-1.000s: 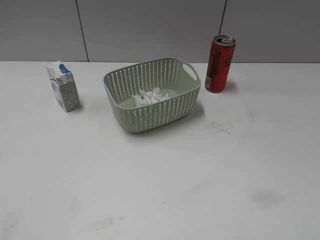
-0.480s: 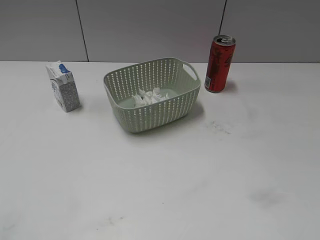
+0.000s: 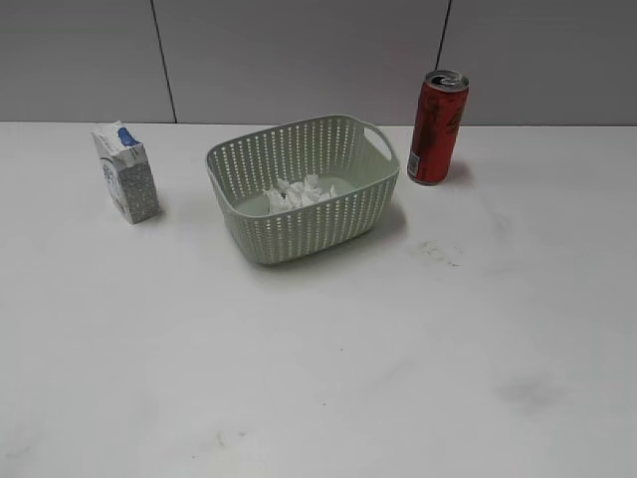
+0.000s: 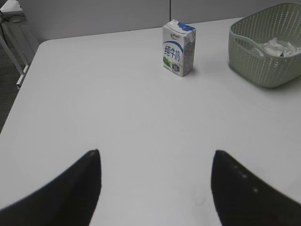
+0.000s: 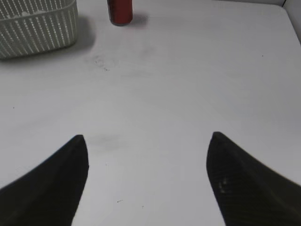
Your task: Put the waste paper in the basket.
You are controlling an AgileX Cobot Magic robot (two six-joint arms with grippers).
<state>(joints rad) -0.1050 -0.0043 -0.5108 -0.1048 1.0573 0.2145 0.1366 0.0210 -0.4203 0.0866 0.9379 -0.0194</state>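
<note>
The pale green basket (image 3: 261, 229) stands at the table's back middle. Crumpled white waste paper (image 3: 299, 192) lies inside it. The basket also shows at the top right of the left wrist view (image 4: 256, 70), with the paper (image 4: 280, 47) inside, and at the top left of the right wrist view (image 5: 37, 30). My left gripper (image 4: 155, 153) is open and empty over bare table, well short of the basket. My right gripper (image 5: 148, 136) is open and empty over bare table. Neither gripper shows in the exterior view.
A grey-white milk carton with a blue top (image 3: 125, 171) stands left of the basket and also shows in the left wrist view (image 4: 178, 48). A red can (image 3: 438, 126) stands right of the basket; its base shows in the right wrist view (image 5: 120, 12). The table's left edge (image 4: 21, 89) is near.
</note>
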